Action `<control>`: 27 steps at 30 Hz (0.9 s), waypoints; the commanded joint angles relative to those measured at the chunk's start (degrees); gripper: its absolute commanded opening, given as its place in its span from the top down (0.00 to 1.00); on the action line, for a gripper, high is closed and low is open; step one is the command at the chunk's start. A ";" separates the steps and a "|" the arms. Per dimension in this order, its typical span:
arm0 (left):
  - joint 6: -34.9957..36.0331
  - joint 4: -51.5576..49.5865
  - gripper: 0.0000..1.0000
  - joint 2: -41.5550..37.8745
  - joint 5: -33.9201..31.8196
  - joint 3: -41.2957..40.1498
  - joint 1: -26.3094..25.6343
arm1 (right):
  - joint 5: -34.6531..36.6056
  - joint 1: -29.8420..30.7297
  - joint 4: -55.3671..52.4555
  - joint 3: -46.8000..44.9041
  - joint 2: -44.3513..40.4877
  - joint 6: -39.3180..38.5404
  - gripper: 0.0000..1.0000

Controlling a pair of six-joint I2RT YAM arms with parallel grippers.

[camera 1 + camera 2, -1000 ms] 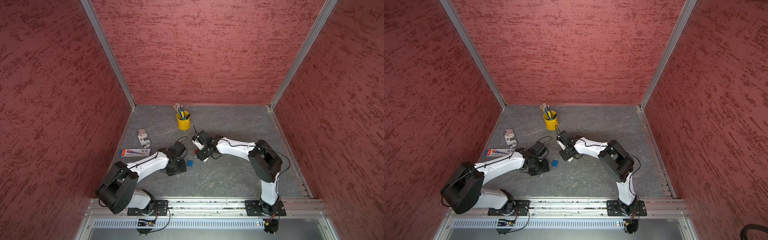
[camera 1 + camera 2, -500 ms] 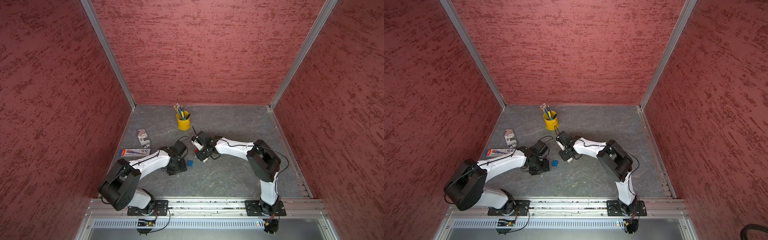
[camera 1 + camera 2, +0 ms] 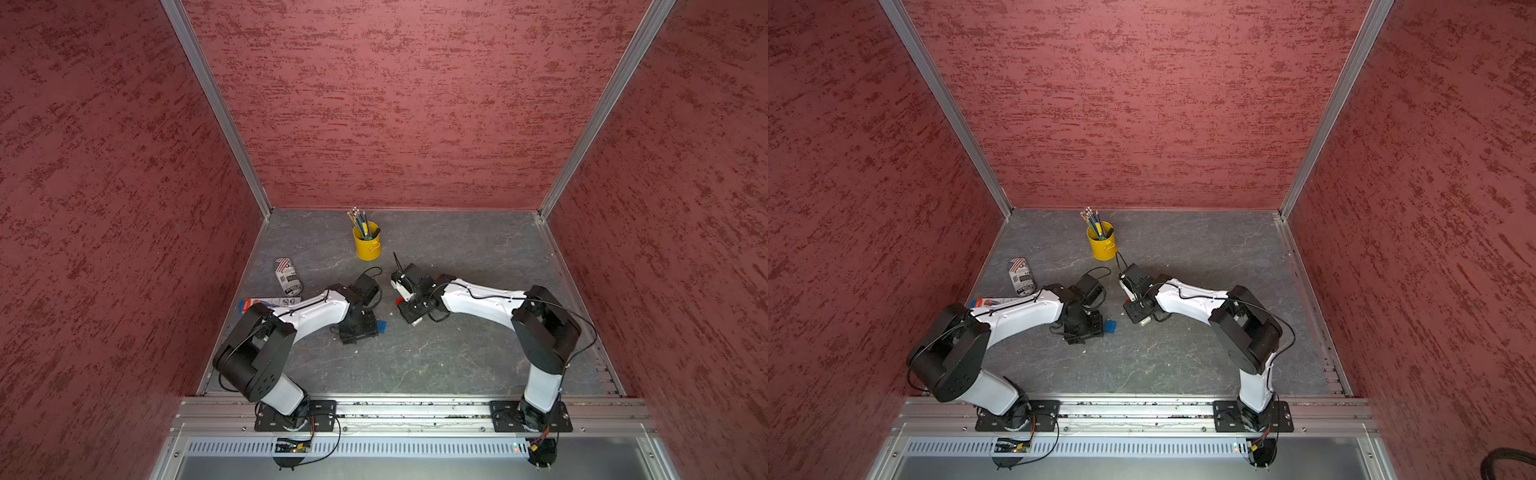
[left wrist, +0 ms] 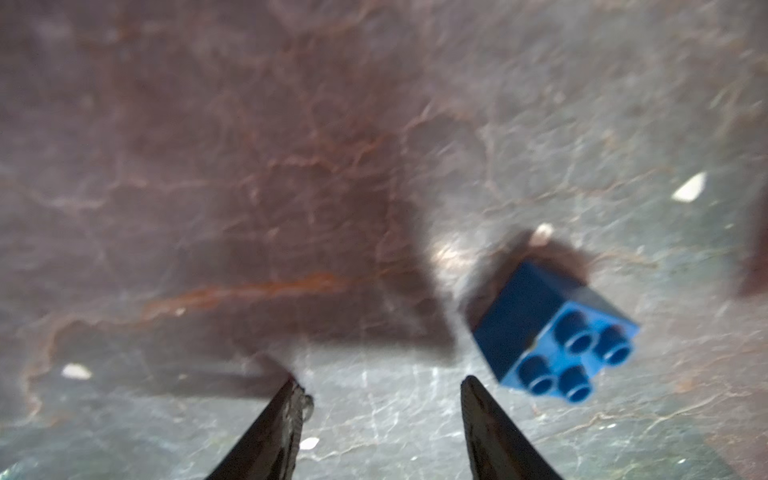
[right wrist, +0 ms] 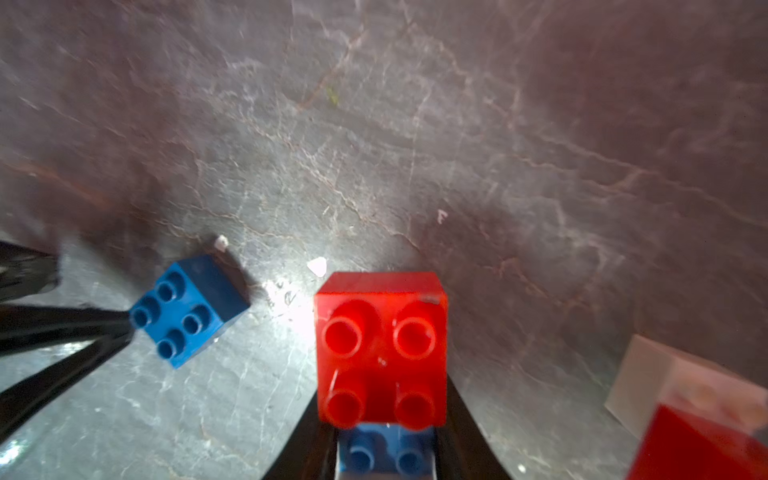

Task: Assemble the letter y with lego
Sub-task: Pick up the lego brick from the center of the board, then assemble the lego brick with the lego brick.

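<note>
Your low-reaching right gripper (image 5: 382,424) clenches its jaws on a red brick (image 5: 380,345) atop a blue brick (image 5: 384,451); your left gripper (image 4: 379,382), jaws released, sits just left of the small blue brick (image 4: 552,332).

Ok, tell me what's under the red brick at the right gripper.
A blue studded brick, held in the right gripper. The red brick covers most of it.

place: lab test cell | signs: red panel walls (image 3: 395,104), aluminium rail (image 3: 415,409)
</note>
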 commanded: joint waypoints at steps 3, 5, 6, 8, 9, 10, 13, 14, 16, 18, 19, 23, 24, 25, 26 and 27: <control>2.46 9.85 0.38 5.54 -0.20 0.78 -0.58 | 1.10 -0.52 2.15 -1.21 -2.60 2.11 0.68; 2.89 9.93 0.38 6.36 -0.19 1.49 -0.80 | 0.84 -0.51 2.48 -1.40 -2.88 2.47 0.68; 3.02 9.98 0.38 6.76 -0.25 1.78 -0.88 | 0.75 -0.54 2.61 -1.40 -2.92 2.63 0.69; 3.24 10.04 0.39 7.10 -0.10 2.14 -1.07 | 0.57 -0.53 2.79 -1.33 -3.02 2.81 0.69; 3.26 9.88 0.39 6.98 -0.10 2.31 -1.32 | 0.57 -0.55 2.72 -1.16 -3.03 2.83 0.68; 3.24 9.73 0.39 6.73 -0.02 2.33 -1.41 | 0.44 -0.55 2.64 -1.13 -2.99 2.82 0.68; 3.11 8.93 0.39 4.90 -0.10 1.70 -1.77 | 0.10 -0.55 2.45 -0.52 -3.02 2.60 0.68; 3.07 8.37 0.39 3.77 -0.11 1.29 -1.80 | -0.32 -0.47 2.38 -0.19 -3.03 2.49 0.68; 2.87 7.49 0.39 1.38 -0.24 0.19 -1.77 | -1.59 -0.41 2.27 0.25 -2.93 1.75 0.69; 2.63 6.24 0.39 -1.78 -0.52 -1.34 -1.36 | -2.09 -0.04 1.61 0.95 -2.52 0.72 0.69; 2.40 5.74 0.39 -3.24 -0.54 -2.12 -1.10 | -2.23 0.10 1.33 1.40 -2.25 0.26 0.69; 1.07 4.27 0.38 -10.88 0.06 -6.58 0.39 | -3.18 1.08 0.03 3.63 -0.71 -2.21 0.69; 0.73 4.08 0.38 -12.80 0.29 -7.72 0.93 | -3.66 1.44 -0.13 4.45 -0.30 -2.73 0.69; 0.38 3.99 0.38 -14.25 0.48 -8.63 1.39 | -3.97 1.79 -0.31 5.14 0.16 -3.35 0.69; 0.00 3.81 0.38 -15.77 0.43 -9.63 1.99 | -4.29 2.20 -0.60 6.02 0.77 -3.81 0.69; -0.22 3.74 0.38 -16.87 0.42 -10.34 2.51 | -4.80 2.57 -0.87 7.13 1.51 -4.30 0.69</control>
